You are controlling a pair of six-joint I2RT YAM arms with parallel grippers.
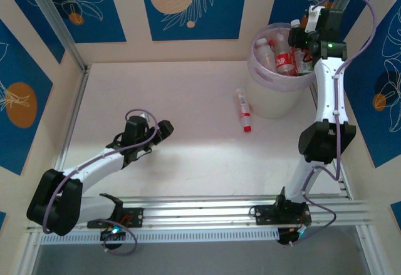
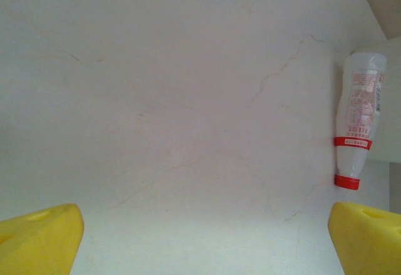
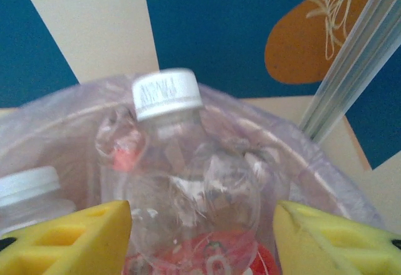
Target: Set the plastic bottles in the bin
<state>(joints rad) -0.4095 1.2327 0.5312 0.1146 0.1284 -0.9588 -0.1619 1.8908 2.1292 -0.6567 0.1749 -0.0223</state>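
One red-capped, red-labelled plastic bottle [image 1: 243, 109] lies on the table left of the bin; the left wrist view shows this bottle [image 2: 358, 118] at the right edge. My left gripper [image 1: 168, 129] [image 2: 203, 237] hovers low over bare table, open and holding nothing. The round translucent bin [image 1: 270, 96] stands at the back right with several bottles [image 1: 285, 59] inside. My right gripper [image 1: 302, 37] [image 3: 203, 237] is over the bin's mouth, its yellow fingers [image 3: 81, 240] against a clear white-capped, red-labelled bottle [image 3: 188, 181]. Below it is the bin's rim [image 3: 313, 162].
Another white-capped bottle [image 3: 28, 190] sits in the bin at the left. Blue and cream wall panels enclose the table close behind the bin. A metal rail [image 1: 207, 209] runs along the near edge between the arm bases.
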